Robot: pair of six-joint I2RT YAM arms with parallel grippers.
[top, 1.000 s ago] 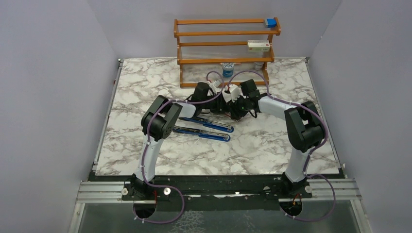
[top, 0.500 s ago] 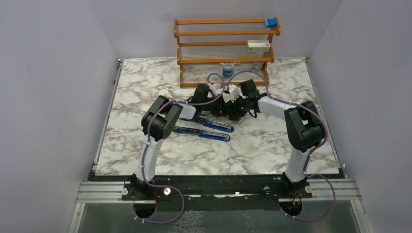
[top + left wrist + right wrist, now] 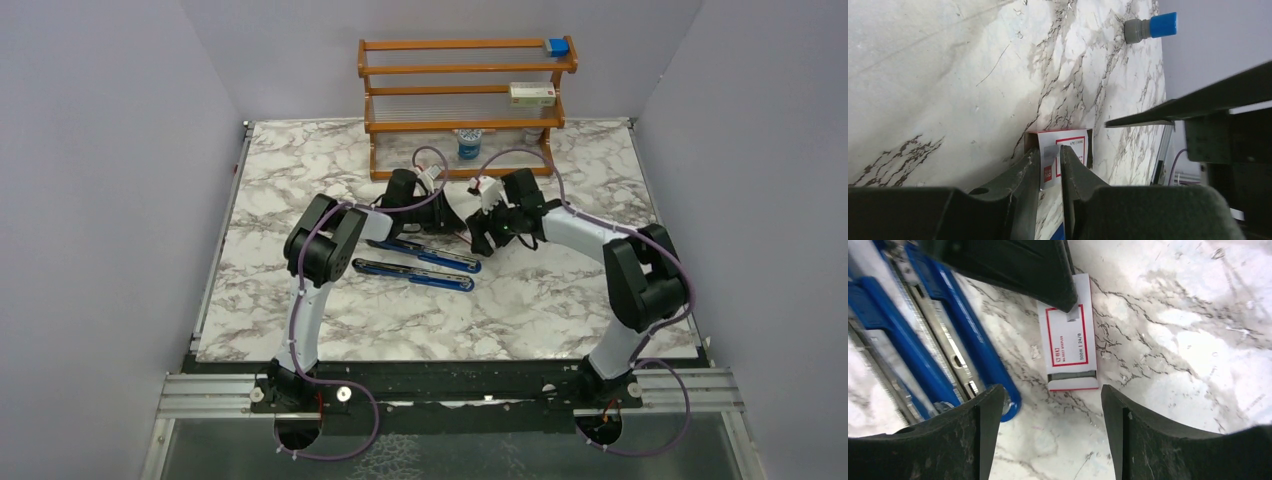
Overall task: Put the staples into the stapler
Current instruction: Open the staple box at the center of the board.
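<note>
Now my left gripper [image 3: 1050,152] is nearly closed, pinching the small white cardboard box with a red border [image 3: 1068,337] at frame centre; my right gripper [image 3: 1049,392] gapes wide (holding nothing) over it. The long blue-and-metal stapler [image 3: 965,335] lies opened at left.

Our left arm [image 3: 322,250] and right arm [image 3: 640,272] bend at the elbows and reach inward, wrists close together. Our left gripper [image 3: 1049,150] shows only a narrow slit between its jaws; we cannot tell if they pinch. Our right gripper [image 3: 1050,390] stands wide open, and one left fingertip [image 3: 1063,295] lies just beyond its jaws.
</note>
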